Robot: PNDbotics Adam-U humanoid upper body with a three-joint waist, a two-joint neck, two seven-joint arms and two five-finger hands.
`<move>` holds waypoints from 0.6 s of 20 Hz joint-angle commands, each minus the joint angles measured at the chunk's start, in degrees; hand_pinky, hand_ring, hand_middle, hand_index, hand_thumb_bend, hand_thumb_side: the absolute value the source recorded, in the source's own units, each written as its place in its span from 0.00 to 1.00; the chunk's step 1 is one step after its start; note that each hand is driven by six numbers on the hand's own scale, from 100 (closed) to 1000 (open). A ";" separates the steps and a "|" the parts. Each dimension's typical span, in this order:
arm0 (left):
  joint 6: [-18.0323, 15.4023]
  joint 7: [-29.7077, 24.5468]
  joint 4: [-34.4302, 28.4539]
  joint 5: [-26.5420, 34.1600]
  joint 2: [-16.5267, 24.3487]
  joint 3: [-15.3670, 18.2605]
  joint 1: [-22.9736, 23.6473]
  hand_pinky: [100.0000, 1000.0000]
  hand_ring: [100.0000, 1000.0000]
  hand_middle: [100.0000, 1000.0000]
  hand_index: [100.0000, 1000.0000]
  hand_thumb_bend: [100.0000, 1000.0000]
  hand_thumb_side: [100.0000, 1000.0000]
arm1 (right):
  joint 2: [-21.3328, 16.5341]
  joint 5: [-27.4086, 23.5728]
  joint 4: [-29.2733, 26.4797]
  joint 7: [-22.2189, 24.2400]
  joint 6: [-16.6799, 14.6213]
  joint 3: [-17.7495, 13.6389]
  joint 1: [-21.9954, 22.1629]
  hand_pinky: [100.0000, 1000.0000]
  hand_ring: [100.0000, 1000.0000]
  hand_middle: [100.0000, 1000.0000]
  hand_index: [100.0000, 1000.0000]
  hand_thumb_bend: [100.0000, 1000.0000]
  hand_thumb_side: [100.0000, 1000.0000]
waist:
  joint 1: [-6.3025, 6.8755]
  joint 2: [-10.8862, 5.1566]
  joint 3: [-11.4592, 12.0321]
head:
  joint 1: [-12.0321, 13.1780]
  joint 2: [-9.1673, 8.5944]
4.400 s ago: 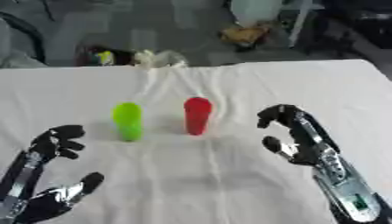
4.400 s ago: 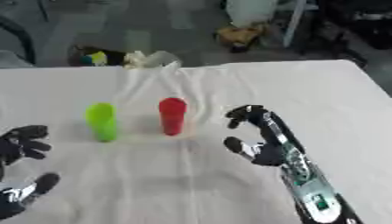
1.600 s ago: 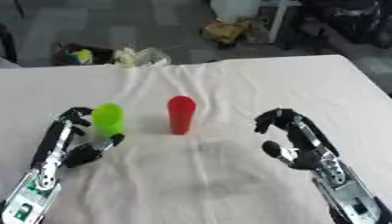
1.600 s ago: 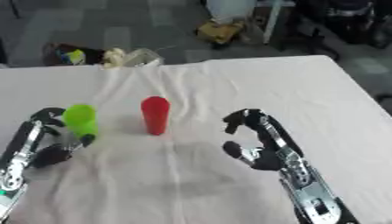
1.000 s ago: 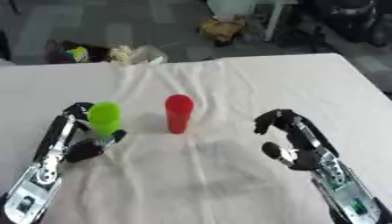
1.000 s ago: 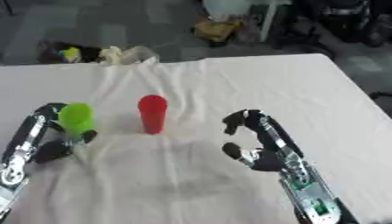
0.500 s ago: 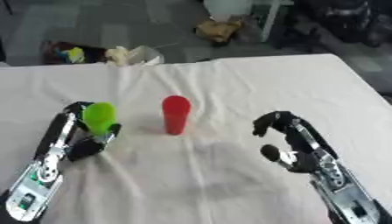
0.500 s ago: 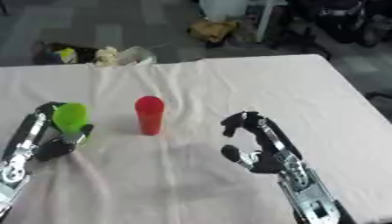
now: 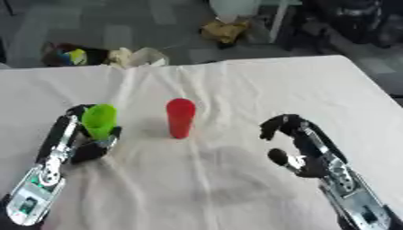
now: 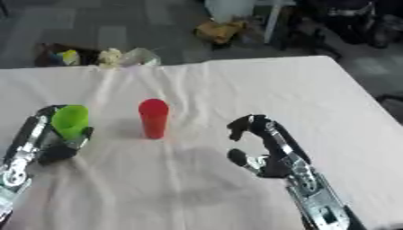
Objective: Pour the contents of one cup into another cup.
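Note:
A green cup (image 9: 99,120) is in my left hand (image 9: 76,143), whose fingers and thumb curl round its lower part at the table's left. It tilts slightly, its mouth toward the camera. A red cup (image 9: 180,118) stands upright on the white cloth, just right of the green one and apart from it. My right hand (image 9: 297,148) hovers over the cloth to the right of the red cup, fingers curled and holding nothing.
The white cloth-covered table (image 9: 236,85) fills the view, its far edge near the top. Beyond it on the floor lie a crumpled bag (image 9: 138,56) and other clutter (image 9: 224,31). The red cup stands between my two hands.
My left hand has closed round the green cup and tipped it slightly. The right hand has drifted a little lower and toward the middle. The red cup has not moved.

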 commanded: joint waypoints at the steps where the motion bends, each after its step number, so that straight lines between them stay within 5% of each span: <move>1: 0.23 -0.26 -0.91 2.15 -0.25 -0.19 0.73 0.30 0.45 0.61 0.76 0.00 0.25 | -0.75 -0.45 -0.25 0.06 -0.08 -0.43 -0.74 0.67 0.52 0.37 0.64 0.60 0.58 | -0.09 -0.81 0.13 | -0.25 -0.30; 12: 3.90 -1.62 -18.11 7.45 4.19 -2.33 4.55 0.30 0.45 0.61 0.75 0.00 0.23 | -2.47 -0.19 4.16 -0.38 0.23 -0.59 -2.61 0.66 0.51 0.36 0.62 0.61 0.54 | 0.56 -1.79 2.99 | -1.74 0.12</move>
